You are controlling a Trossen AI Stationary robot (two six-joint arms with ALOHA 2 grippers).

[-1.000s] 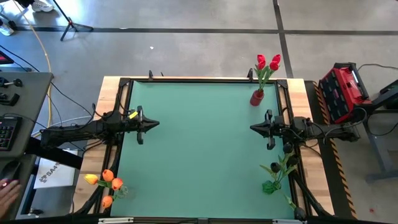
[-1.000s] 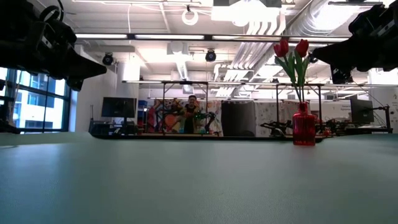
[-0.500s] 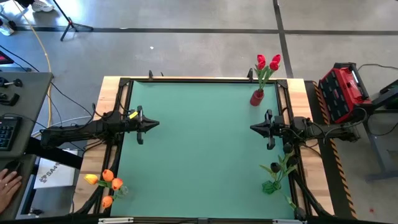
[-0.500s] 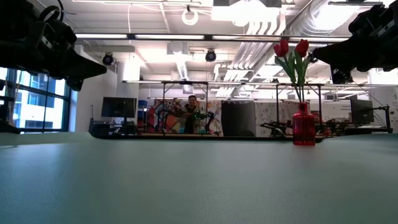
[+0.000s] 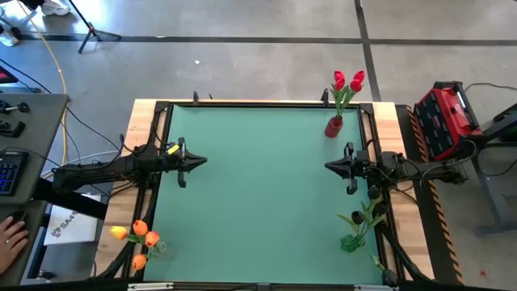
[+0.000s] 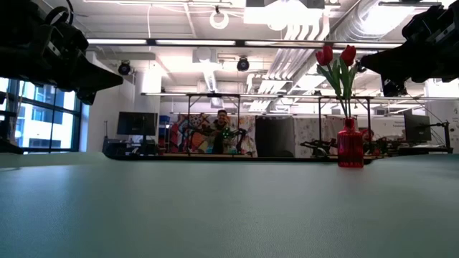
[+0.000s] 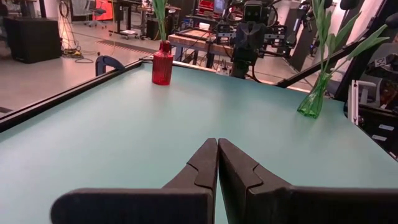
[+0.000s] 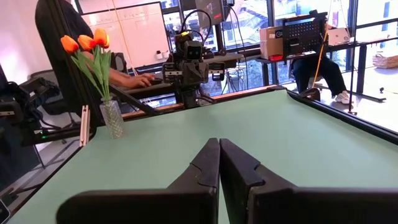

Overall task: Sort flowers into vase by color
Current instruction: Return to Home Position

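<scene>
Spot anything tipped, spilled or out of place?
Nothing stands out. Red tulips in the red vase, orange tulips in the clear vase, and the green vase all stand upright. Left end effector and right end effector are shut, empty.

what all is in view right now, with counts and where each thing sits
red tulips: at least two, red, in the red vase
red vase: one, red, back right table corner
orange tulips: at least three, orange, in the clear vase
clear vase: one, clear, front left corner
green-stemmed tulips: count unclear, heads hard to see, in the green vase
green vase: one, green, front right corner
table: one, green top
red case: one, red and black, right of the table
person's hand: one, at the desk on the left
left gripper: fingers shut, left edge
right gripper: fingers shut, right edge
</scene>
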